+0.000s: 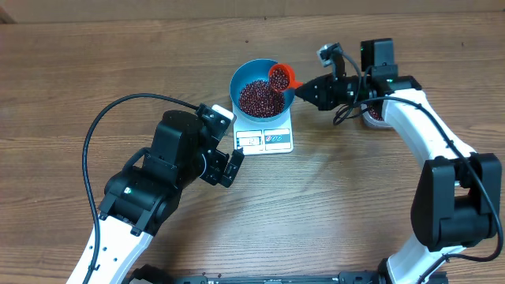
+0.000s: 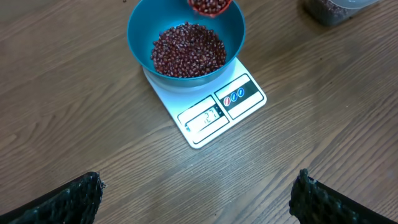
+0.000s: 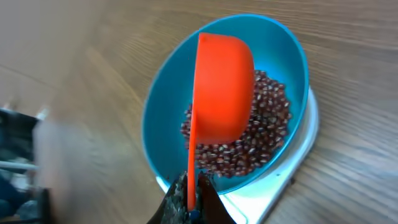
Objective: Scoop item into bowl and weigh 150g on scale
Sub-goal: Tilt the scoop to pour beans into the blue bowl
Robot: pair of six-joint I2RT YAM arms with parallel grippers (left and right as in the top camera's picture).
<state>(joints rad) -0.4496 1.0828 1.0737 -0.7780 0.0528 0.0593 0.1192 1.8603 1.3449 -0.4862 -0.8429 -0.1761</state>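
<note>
A wooden table (image 1: 95,55) seen from above, with two robot arms reaching in from the near edge. Near the middle of the table lies a small white kitchen scale (image 1: 278,140). Its display window (image 2: 208,116) and button panel (image 2: 235,96) run along its near edge, and the digits are too small to read. A deep, bright blue bowl (image 1: 239,79) stands on the far part of the scale. The bowl holds a loose heap of small dark red-brown beans (image 1: 256,99) that covers its bottom. The right hand (image 3: 189,200) reaches in from the right and is closed tight on the thin handle of an orange-red measuring scoop (image 3: 222,87). The scoop hangs over the far right side of the bowl, above the rim, tilted down toward the heap, and more beans show in its cup. Behind the right arm, to the right of the scale, a clear plastic tub (image 2: 339,9) with more beans in it stands partly hidden. The left hand (image 2: 199,180) hovers above the table just near and left of the scale. Its two black fingers are spread wide apart and hold nothing.
</note>
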